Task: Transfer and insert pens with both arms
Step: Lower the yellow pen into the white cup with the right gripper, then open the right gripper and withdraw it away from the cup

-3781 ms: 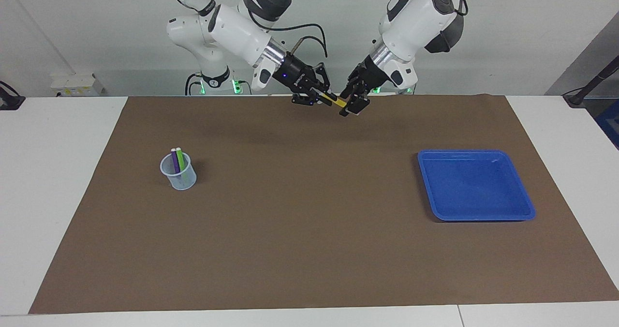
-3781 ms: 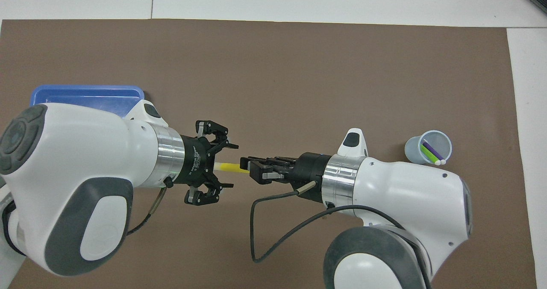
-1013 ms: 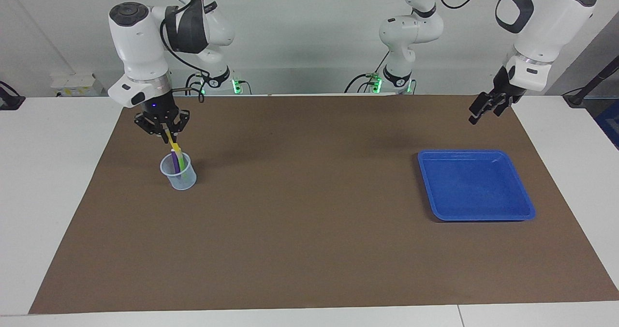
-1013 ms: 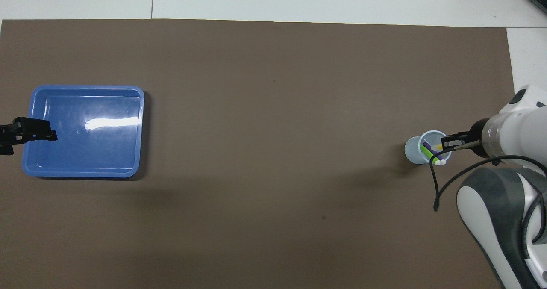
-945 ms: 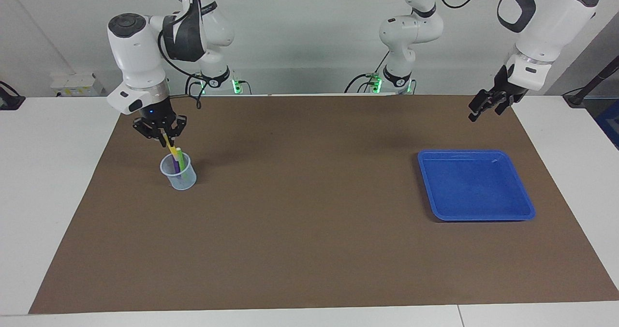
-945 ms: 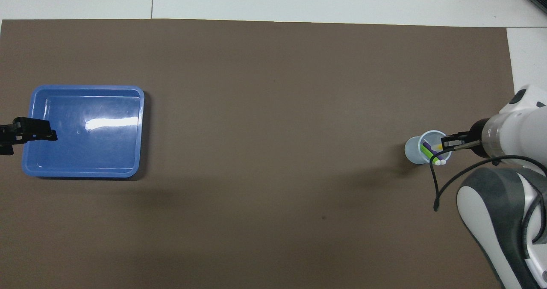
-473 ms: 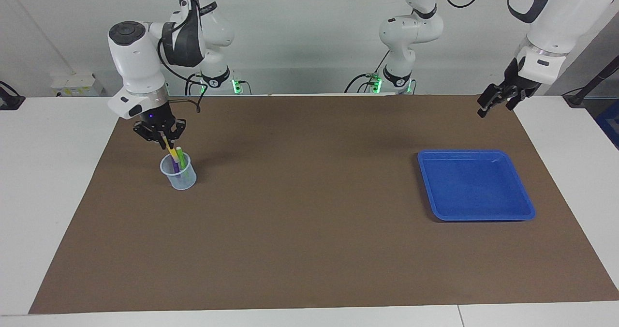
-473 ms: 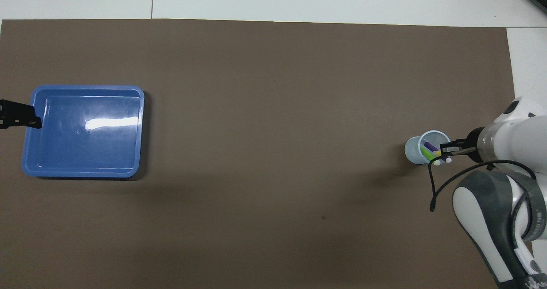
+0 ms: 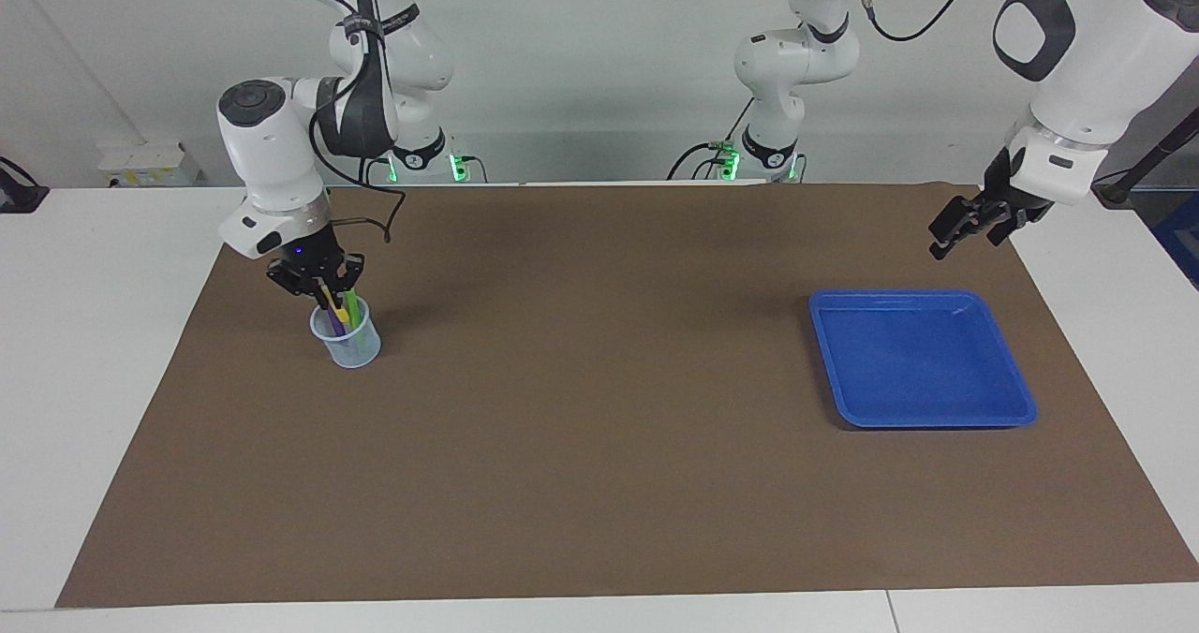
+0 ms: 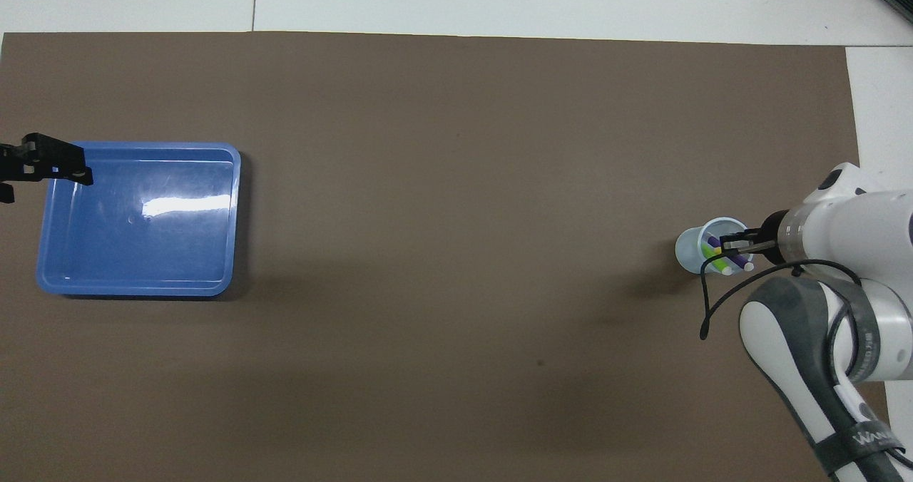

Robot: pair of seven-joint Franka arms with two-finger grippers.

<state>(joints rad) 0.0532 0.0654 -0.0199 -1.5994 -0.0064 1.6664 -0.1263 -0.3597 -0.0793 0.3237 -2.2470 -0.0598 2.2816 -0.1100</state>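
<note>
A clear plastic cup (image 9: pixel 354 352) stands on the brown mat at the right arm's end of the table. In it stand a purple pen (image 9: pixel 338 325) and a green pen (image 9: pixel 350 309). My right gripper (image 9: pixel 321 288) is low over the cup's rim, shut on the yellow pen (image 9: pixel 331 303), whose lower end is inside the cup. In the overhead view the right gripper (image 10: pixel 733 243) covers part of the cup (image 10: pixel 685 254), with the yellow pen (image 10: pixel 715 249) beside the green pen (image 10: pixel 717 262). My left gripper (image 9: pixel 948 235) is open and empty, over the tray.
An empty blue tray (image 9: pixel 923 361) lies on the mat at the left arm's end; it also shows in the overhead view (image 10: pixel 135 239). The left gripper (image 10: pixel 44 162) hangs over its corner there. White table borders the brown mat (image 9: pixel 599 427).
The left gripper let go of the yellow pen and swung out to the tray's end. The right gripper carried the pen to the cup and has lowered it in over the last second.
</note>
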